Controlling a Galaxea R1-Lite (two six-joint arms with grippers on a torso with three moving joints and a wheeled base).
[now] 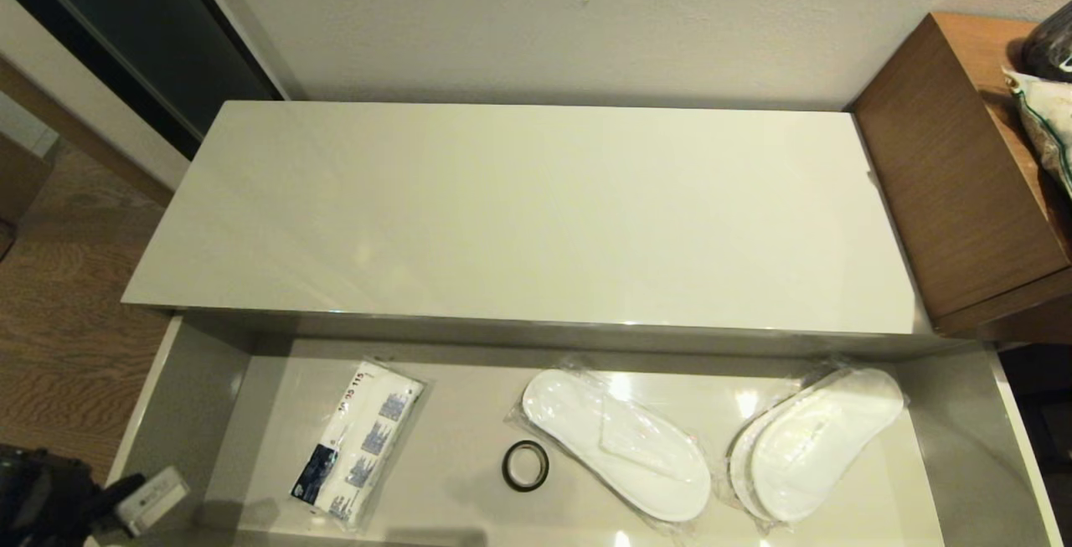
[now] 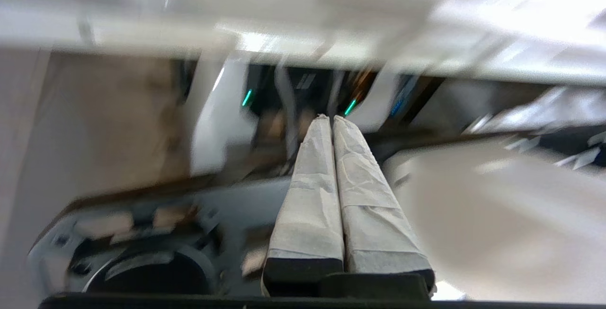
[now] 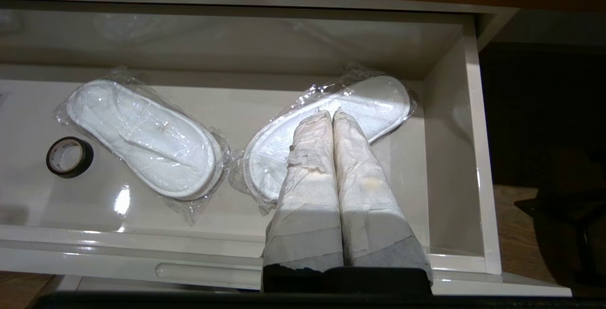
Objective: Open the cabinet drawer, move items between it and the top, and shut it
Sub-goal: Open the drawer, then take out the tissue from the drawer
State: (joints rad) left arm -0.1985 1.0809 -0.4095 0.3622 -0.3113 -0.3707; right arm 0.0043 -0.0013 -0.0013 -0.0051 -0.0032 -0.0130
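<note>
The cabinet drawer [image 1: 197, 396] stands pulled out below the glossy cream top [image 1: 536, 212], which is bare. Inside it lie a tissue packet [image 1: 358, 445] with blue patches at the left, one pack of white slippers [image 1: 615, 445] in the middle and a second pack of slippers [image 1: 816, 442] at the right. My right gripper [image 3: 331, 113] is shut and empty, held back in front of the drawer, pointing toward the right slipper pack [image 3: 378, 101] near the drawer's right wall [image 3: 450, 157]. My left gripper [image 2: 330, 118] is shut with nothing in it. Its arm [image 1: 42, 497] sits low by the drawer's front left corner.
A small black ring [image 1: 525, 465] lies on the drawer floor between the tissue packet and the middle slippers. A taller brown wooden unit [image 1: 955, 170] carrying bags stands to the right of the cabinet. Wood floor lies to the left.
</note>
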